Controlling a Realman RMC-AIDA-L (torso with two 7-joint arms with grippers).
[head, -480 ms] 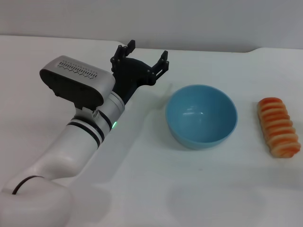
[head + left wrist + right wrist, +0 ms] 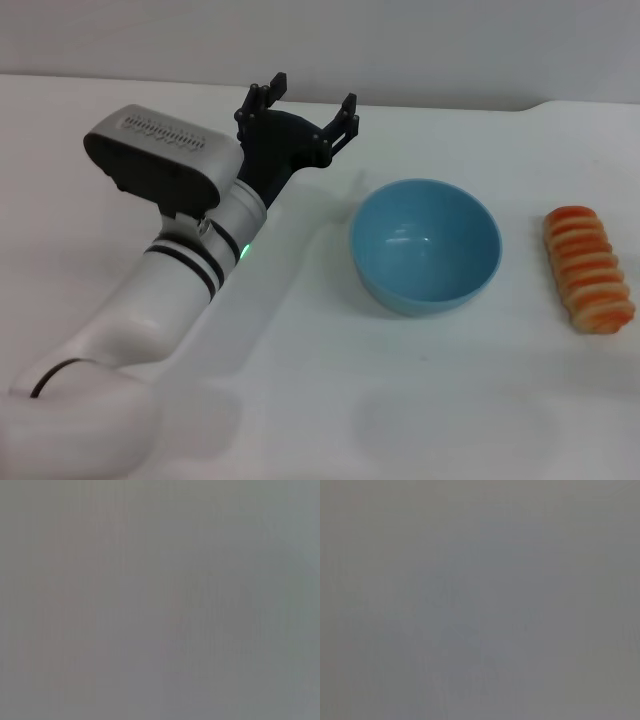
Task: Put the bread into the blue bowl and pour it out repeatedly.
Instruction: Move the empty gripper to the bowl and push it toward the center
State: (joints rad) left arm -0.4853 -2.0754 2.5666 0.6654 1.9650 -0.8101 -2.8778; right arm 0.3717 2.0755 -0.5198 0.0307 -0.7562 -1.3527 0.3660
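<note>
Near the right edge of the white surface [image 2: 330,400], the bread [image 2: 589,268] is lying on its own with its ridged orange-and-cream striped top facing up and its long axis running from the far side toward the near side. It is touching nothing, and bare white is showing all around it. Beside it toward the robot's left, apart from it by a clear strip of surface, the blue bowl [image 2: 425,245] is sitting upright with its mouth open to the camera; its glossy inside is catching small highlights and is holding nothing. The bread is outside the bowl, and no object is lying between the two.

Farther left, the left claw [image 2: 307,107] is hanging over the far part of the surface, beyond and to the left of the bowl's rim, well apart from the bread. Its dark fingers [image 2: 263,98] are standing spread in a released pose, gripping nothing. Behind it, the white left arm [image 2: 160,310] with black bands and a grey housing is stretching from the near-left corner toward the claw, covering a good part of the left side of the surface. A small green light is glowing on the arm near the wrist.

Both wrist views are showing only a flat grey blur. The right claw is appearing in no view.
</note>
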